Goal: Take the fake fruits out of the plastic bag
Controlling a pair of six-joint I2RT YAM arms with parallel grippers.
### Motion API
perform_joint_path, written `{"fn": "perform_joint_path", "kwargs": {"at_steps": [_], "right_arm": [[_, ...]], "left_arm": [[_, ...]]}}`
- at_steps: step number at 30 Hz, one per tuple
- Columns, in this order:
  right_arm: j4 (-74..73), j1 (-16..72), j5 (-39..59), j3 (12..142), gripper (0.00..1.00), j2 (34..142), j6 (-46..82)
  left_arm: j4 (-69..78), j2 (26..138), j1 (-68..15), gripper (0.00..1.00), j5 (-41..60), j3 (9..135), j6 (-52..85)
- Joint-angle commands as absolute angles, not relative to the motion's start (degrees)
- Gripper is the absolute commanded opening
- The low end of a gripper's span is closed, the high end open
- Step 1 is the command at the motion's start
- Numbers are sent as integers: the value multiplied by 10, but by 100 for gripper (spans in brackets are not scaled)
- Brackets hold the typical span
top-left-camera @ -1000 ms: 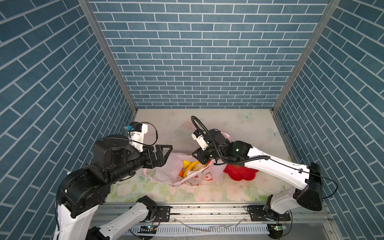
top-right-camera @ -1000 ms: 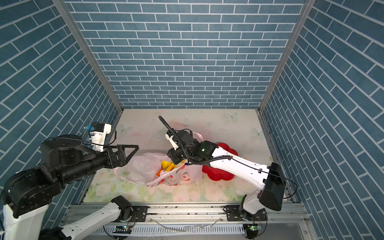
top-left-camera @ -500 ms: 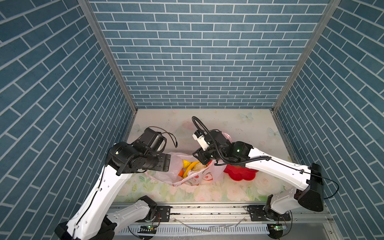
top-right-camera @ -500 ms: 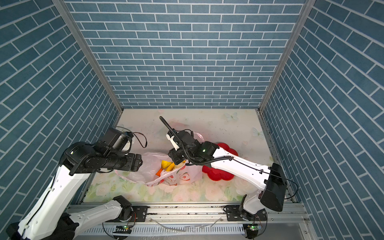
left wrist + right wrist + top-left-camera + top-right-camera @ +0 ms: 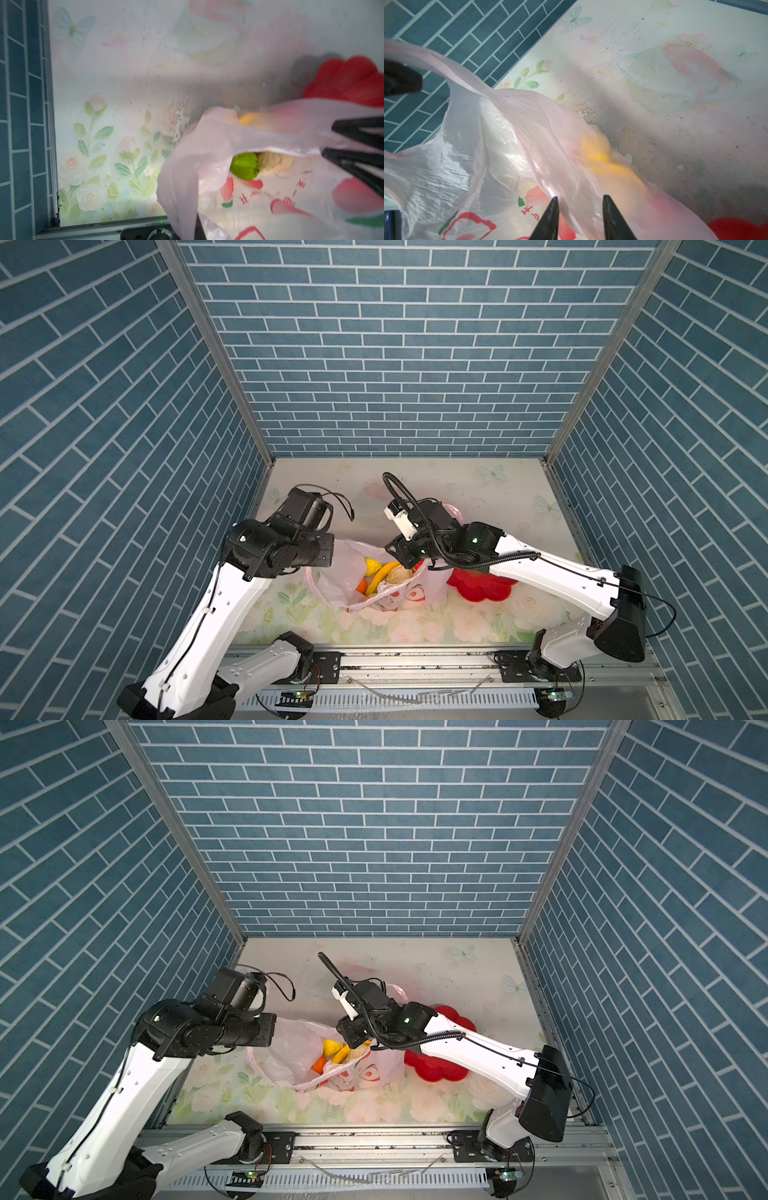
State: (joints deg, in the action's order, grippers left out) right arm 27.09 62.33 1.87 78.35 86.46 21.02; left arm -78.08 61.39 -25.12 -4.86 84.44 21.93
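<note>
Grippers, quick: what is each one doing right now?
Left gripper: shut on the bag rim.
Right gripper: jaws partly apart, bag film between them; whether it grips cannot be told.

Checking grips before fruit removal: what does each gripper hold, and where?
Left gripper: the bag, by its handle loop. Right gripper: apparently the bag's rim at the mouth.
</note>
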Motion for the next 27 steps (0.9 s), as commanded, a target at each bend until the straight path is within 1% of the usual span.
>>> {"fn": "perform_joint_path", "kwargs": {"at_steps": [1, 9, 13, 22, 25, 27], "right_arm": [[262, 603, 22, 841, 37, 888, 179], [291, 544, 47, 974, 38, 973, 132], [322, 513, 91, 1060, 38, 1030, 106], [400, 445, 156, 1284, 38, 1167, 52], [423, 432, 174, 1347, 38, 1200, 41], [436, 432, 184, 1366, 38, 1205, 35]], "left_arm": [[-698, 642, -190, 0, -44, 881, 203], [-604, 747, -96, 0, 34, 957, 210], [-593, 795, -58, 0, 67, 1021, 216], [-622, 890, -15, 0, 90, 1168, 220], [-641, 901, -14, 0, 97, 1178, 214], [-645, 888, -15, 0, 114, 1147, 213]]}}
